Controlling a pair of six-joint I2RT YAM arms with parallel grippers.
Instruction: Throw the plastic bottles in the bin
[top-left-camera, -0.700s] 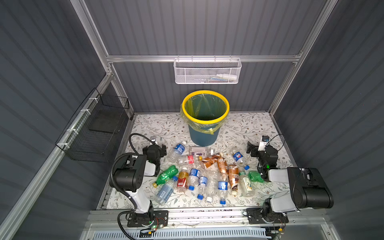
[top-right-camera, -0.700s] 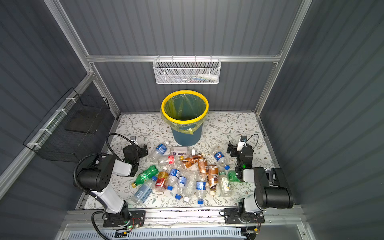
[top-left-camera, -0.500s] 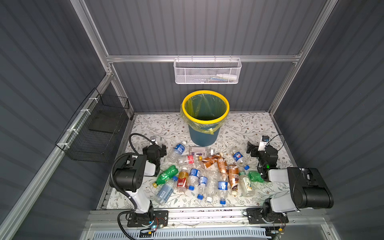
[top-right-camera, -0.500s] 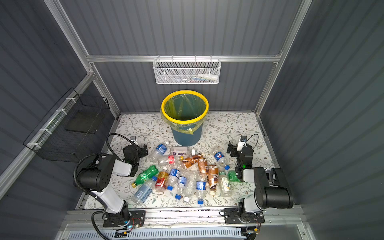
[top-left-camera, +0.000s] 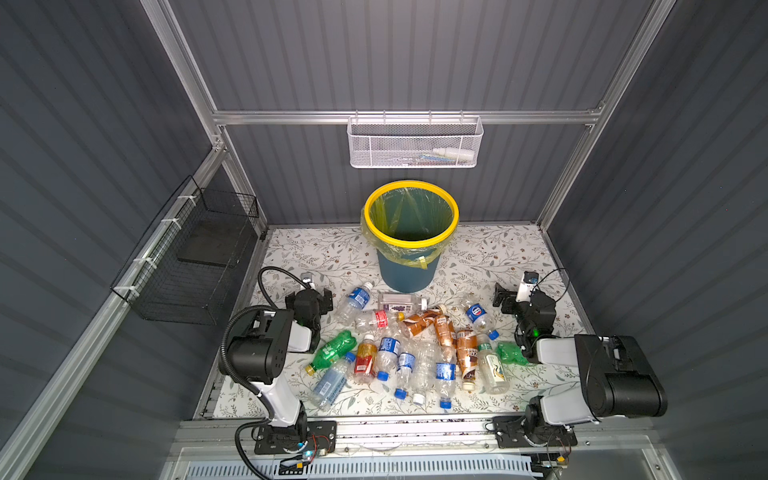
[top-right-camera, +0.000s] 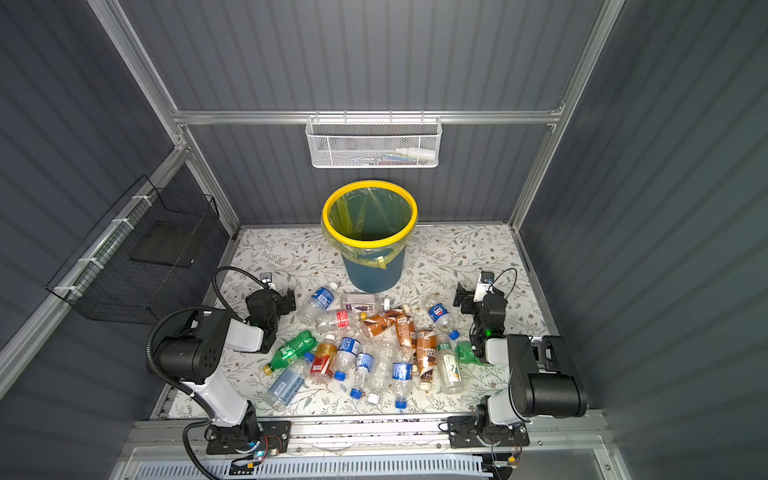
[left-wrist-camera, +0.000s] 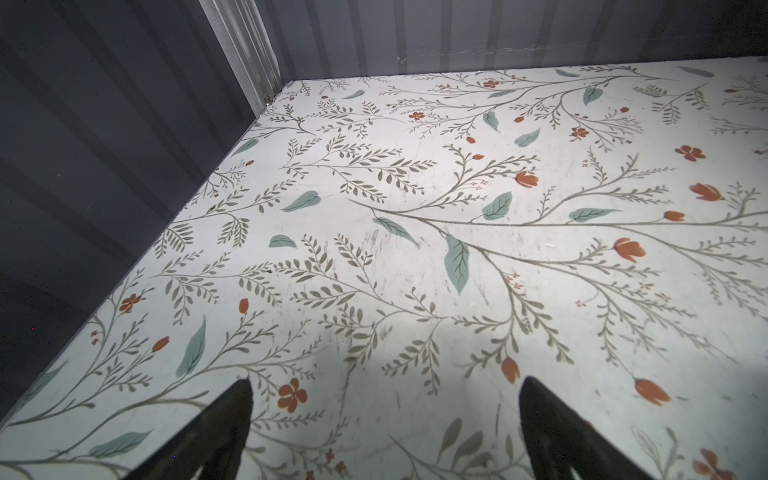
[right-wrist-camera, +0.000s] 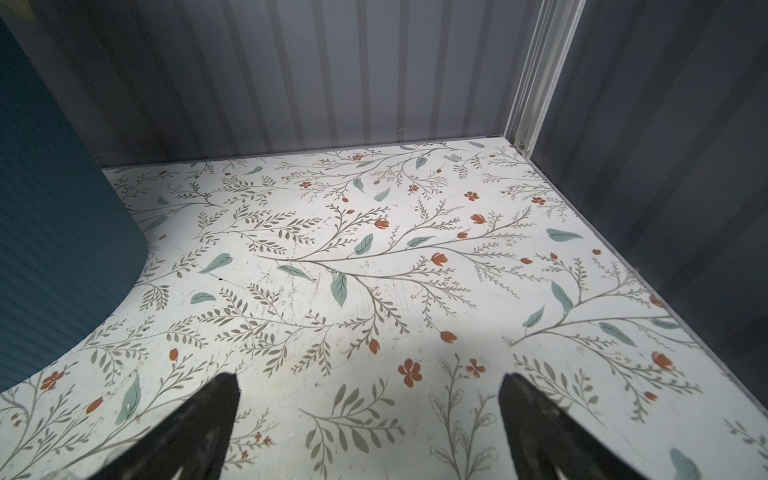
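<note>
Just starting, I'd say: left fingers (left-wrist-camera: 216, 436) and right fingers (right-wrist-camera: 187, 432) spread wide, empty. Next, grab one of the small scattered plastic bottles (top-left-camera: 465, 353) for the round yellow-rimmed teal plastic bin (top-left-camera: 411, 245).

A round dark teal bin (top-left-camera: 405, 276) with a bright yellow rim and a translucent yellow-green liner bag folded over its edge stands upright. About twenty small plastic bottles (top-left-camera: 422, 365) lie on their sides in a loose heap just in front of the bin, several touching or overlapping. Closest to the bin are clear bottles with blue labels (top-left-camera: 358, 299) and brown-labelled bottles (top-left-camera: 444, 332); a green bottle (top-left-camera: 334, 351) and an orange bottle (top-left-camera: 365, 360) with a red label lie farther out, toward the bin's front left.
</note>
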